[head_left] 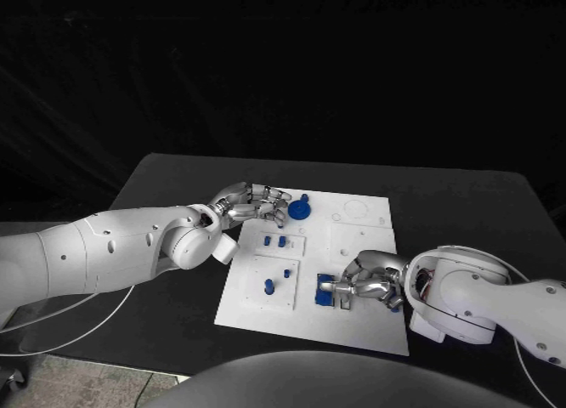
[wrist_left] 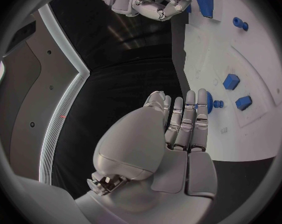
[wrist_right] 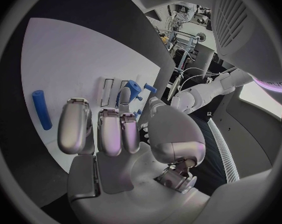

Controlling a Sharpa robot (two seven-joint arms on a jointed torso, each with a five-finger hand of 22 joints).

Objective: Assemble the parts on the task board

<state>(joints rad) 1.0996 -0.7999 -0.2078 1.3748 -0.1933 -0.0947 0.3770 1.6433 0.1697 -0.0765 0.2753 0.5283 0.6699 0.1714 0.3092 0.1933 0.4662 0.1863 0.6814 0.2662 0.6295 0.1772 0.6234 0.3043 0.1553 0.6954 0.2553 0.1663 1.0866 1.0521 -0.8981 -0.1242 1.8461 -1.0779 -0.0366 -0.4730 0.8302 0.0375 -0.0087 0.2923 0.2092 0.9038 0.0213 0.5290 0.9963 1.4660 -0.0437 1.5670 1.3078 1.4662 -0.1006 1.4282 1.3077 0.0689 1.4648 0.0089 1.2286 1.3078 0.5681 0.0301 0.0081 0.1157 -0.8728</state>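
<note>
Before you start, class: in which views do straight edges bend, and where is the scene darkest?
Left wrist view: fisheye curves the board's edge behind the left hand. Right wrist view: same bending of the board beyond the right hand. Head view: edges stay straight; the backdrop above the table is black.

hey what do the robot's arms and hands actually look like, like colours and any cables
Both arms are smooth, rounded white shells with small dark dots. The left hand and right hand are silver metal with segmented fingers and flat pads. Thin pale cables trail from the left arm, and another loops along the right arm.
</note>
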